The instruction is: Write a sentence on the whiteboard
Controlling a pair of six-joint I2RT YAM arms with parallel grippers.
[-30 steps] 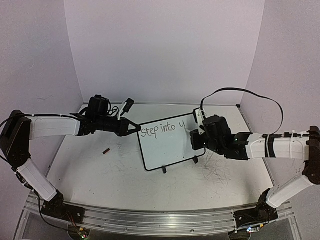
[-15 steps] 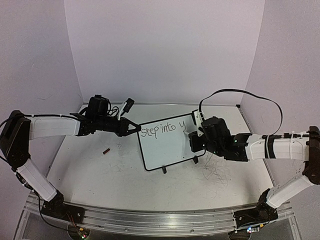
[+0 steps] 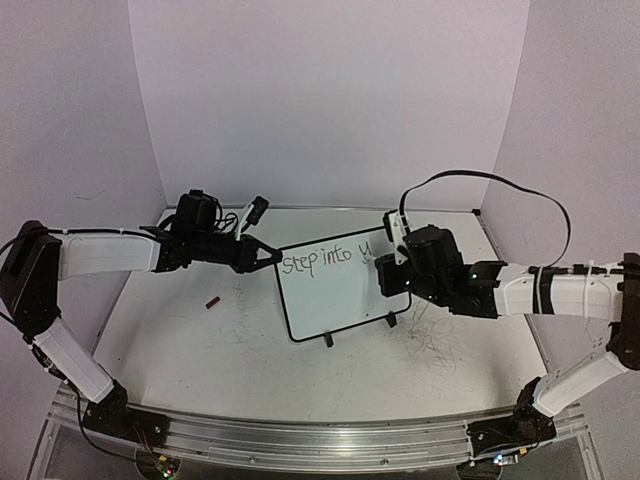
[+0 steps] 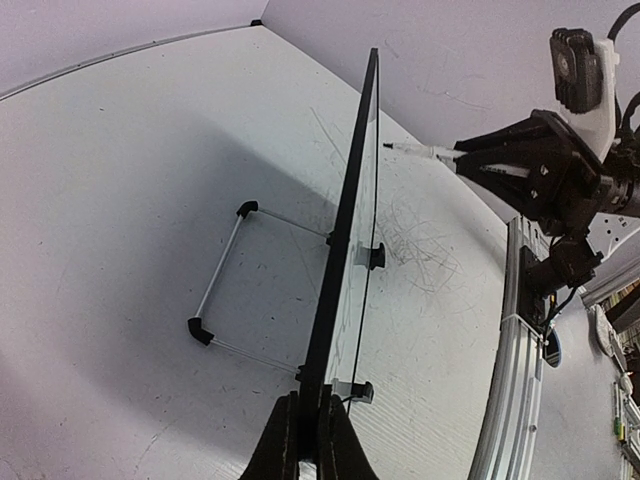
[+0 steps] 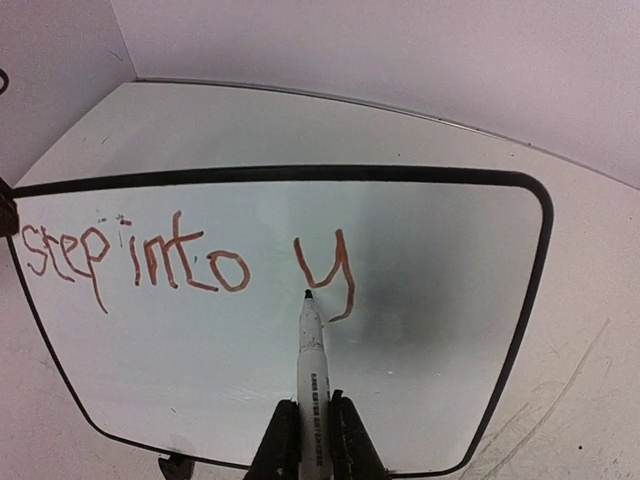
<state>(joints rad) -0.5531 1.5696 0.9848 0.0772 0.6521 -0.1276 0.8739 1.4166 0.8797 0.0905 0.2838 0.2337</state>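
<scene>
"Right wrist view: is the right hand (image 5: 312, 425) clamped on the marker (image 5: 310, 350), tip by the 'y'?"
"Yes; the left hand (image 4: 310, 440) pinches the whiteboard (image 5: 440, 330) edge, propped on the counter (image 5: 590, 330). Light, even strokes should extend the sentence (image 5: 140, 262)."

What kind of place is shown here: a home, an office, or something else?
Probably a robot test booth in a laboratory, not a home. Plain panels close in a scuffed white table, and the left arm and right arm are bolted to a metal rail at its near edge.
</scene>
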